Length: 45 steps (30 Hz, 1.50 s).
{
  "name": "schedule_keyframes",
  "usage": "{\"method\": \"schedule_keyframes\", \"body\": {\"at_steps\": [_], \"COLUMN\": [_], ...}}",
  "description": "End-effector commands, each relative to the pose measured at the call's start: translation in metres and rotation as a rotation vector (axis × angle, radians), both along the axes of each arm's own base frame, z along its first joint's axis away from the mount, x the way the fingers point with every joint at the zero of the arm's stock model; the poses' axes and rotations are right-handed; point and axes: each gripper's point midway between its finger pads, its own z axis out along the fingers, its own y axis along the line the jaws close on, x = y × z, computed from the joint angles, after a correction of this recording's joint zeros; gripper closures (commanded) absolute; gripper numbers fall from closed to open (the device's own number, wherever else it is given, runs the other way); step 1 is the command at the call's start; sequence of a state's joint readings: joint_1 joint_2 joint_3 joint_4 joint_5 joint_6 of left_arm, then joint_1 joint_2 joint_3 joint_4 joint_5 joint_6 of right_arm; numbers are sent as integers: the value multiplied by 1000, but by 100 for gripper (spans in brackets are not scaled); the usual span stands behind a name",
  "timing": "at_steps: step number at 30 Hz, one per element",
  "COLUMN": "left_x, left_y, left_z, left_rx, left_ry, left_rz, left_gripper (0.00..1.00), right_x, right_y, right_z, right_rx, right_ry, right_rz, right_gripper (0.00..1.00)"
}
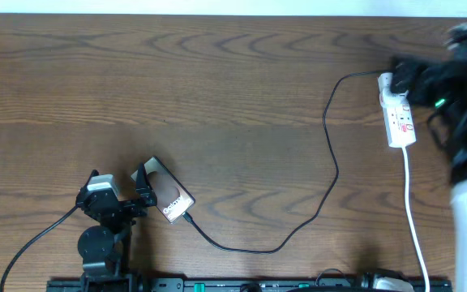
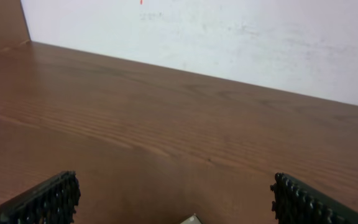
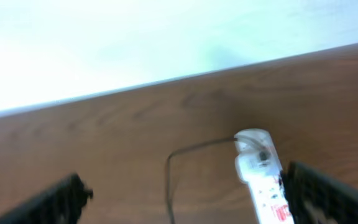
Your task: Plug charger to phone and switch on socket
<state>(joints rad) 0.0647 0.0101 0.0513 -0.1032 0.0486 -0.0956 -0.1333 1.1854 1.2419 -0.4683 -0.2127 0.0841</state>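
The phone [image 1: 169, 195], brown-gold with white lettering, lies flat at the front left of the table. The charger [image 1: 335, 174], a thin black cable, runs from the phone's near-right end in a loop up to the far end of the socket [image 1: 400, 113], a white power strip at the right. My left gripper [image 1: 118, 180] stands open just left of the phone, and a phone corner [image 2: 191, 219] peeks in low between its fingers [image 2: 58, 198]. My right gripper [image 1: 404, 77] hovers open over the socket's far end. The socket [image 3: 260, 174] lies beside its right finger [image 3: 316, 193], with the charger [image 3: 169, 180] to the left.
The socket's white cord [image 1: 416, 227] runs toward the table's front edge. A black rail [image 1: 217, 285] lines that edge. A white wall [image 2: 229, 37] rises behind the wooden table [image 1: 217, 89].
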Motion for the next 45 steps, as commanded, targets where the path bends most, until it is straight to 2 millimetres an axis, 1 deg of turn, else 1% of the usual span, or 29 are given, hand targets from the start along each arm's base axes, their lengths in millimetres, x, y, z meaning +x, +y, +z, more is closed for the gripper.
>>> {"method": "schedule_keyframes", "body": {"at_steps": [1, 4, 7, 11, 12, 13, 17, 18, 22, 25, 26, 29, 30, 31, 45], "left_x": [-1, -1, -1, -1, -1, -1, -1, -1, -1, -1, -1, -1, -1, -1, -1], "left_y": [4, 4, 4, 4, 4, 4, 4, 4, 4, 4, 4, 4, 4, 4, 4], "left_z": [-15, -15, -15, -15, -15, -15, -15, -15, -15, -15, -15, -15, -15, -15, -15], "left_rx": [16, 16, 16, 16, 16, 16, 16, 16, 16, 16, 16, 16, 16, 16, 16], "left_ry": [43, 43, 43, 43, 43, 43, 43, 43, 43, 43, 43, 43, 43, 43, 43], "left_rz": [18, 18, 18, 18, 18, 18, 18, 18, 18, 18, 18, 18, 18, 18, 18], "left_gripper": [3, 3, 3, 3, 3, 3, 3, 3, 3, 3, 3, 3, 3, 3, 3], "right_x": [-25, -48, -71, -91, -98, -101, -115, -122, -137, -145, -146, -148, -149, -149, -149], "right_y": [40, 63, 73, 73, 72, 72, 71, 71, 71, 70, 69, 69, 68, 68, 68], "right_z": [-23, -42, -63, -100, -116, -125, -154, -164, -186, -200, -199, -185, -177, -176, -177], "right_rx": [-198, -314, -346, -343, -342, -340, -281, -260, -249, -249, -246, -253, -256, -256, -256], "right_ry": [-145, -278, -353, -338, -324, -315, -280, -266, -252, -241, -256, -315, -350, -357, -352], "right_rz": [169, 256, 287, 295, 298, 300, 287, 283, 289, 290, 281, 271, 266, 265, 265], "right_gripper": [1, 1, 1, 1, 1, 1, 1, 1, 1, 1, 1, 1, 1, 1, 1]}}
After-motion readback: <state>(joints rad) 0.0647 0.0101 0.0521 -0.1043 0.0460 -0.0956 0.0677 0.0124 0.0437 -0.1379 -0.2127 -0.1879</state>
